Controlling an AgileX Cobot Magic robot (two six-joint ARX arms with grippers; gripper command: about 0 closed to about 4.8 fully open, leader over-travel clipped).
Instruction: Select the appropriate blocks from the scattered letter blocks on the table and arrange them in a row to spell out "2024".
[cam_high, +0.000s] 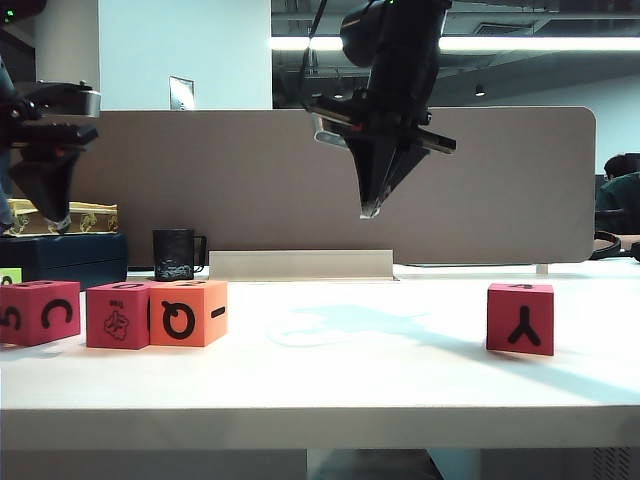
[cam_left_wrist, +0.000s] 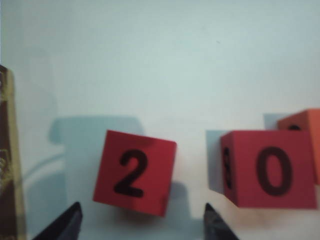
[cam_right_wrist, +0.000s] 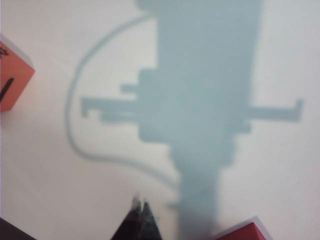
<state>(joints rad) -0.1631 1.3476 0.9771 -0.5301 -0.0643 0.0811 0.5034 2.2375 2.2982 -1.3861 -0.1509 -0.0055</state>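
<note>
Your left gripper (cam_left_wrist: 142, 222) hangs at the far left above the table (cam_high: 330, 385), fingers spread wide and empty, the "2" block (cam_left_wrist: 134, 172) below and between them. Just beside it sits the "0" block (cam_left_wrist: 270, 169), then the orange block (cam_high: 187, 312) touching that one. Your right gripper (cam_high: 372, 208) hovers high over the middle, fingers pressed together on nothing. The "Y" block (cam_high: 520, 318) stands alone far right.

table: wide flat white tabletop (cam_high: 400, 380) | left: three foam cubes in a row (cam_high: 118, 314), two touching | right: fourth foam cube (cam_high: 520, 318), well apart | behind: black mug (cam_high: 176, 255)
</note>
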